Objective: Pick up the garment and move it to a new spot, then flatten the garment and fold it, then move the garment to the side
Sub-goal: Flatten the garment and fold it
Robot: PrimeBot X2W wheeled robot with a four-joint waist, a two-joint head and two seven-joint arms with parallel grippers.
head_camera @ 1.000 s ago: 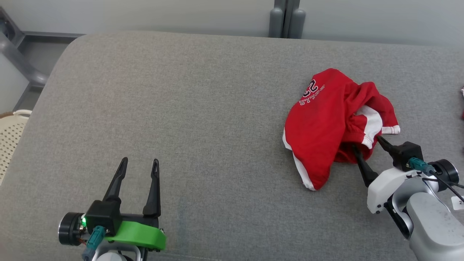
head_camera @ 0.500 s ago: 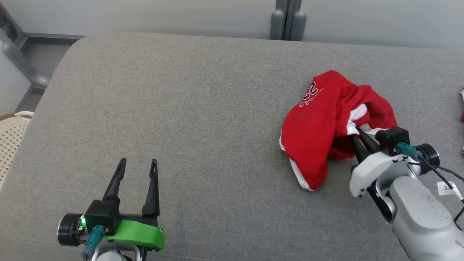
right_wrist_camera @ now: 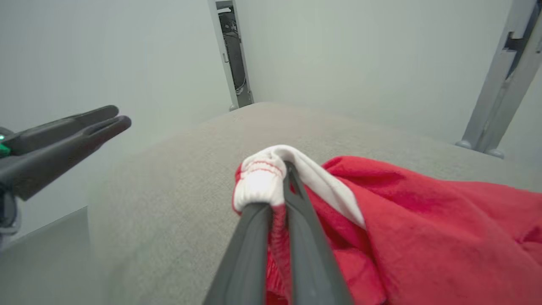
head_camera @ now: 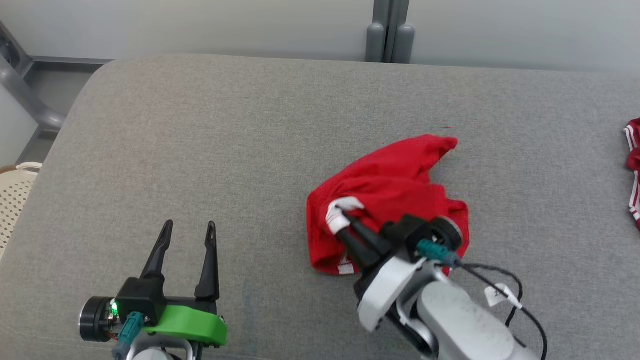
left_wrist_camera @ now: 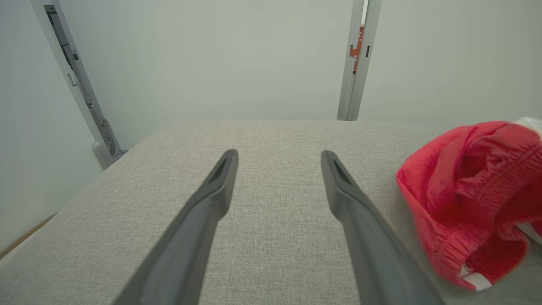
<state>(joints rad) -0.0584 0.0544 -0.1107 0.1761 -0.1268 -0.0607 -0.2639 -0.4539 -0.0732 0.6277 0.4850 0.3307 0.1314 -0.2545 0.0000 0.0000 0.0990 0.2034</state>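
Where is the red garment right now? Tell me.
In the head view the red garment lies bunched right of centre on the grey cushion, its white-trimmed edge pinched in the right hand.

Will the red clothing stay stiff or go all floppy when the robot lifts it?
Probably floppy: the red garment lies crumpled in soft folds. It likely feels light, since the right gripper holds it by one pinched white edge.

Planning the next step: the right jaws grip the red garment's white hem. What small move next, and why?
Probably carry the garment a little leftward onto bare cushion and lower it. The right gripper is shut on the hem, the cloth is bunched, and the open left gripper sits there to help flatten.
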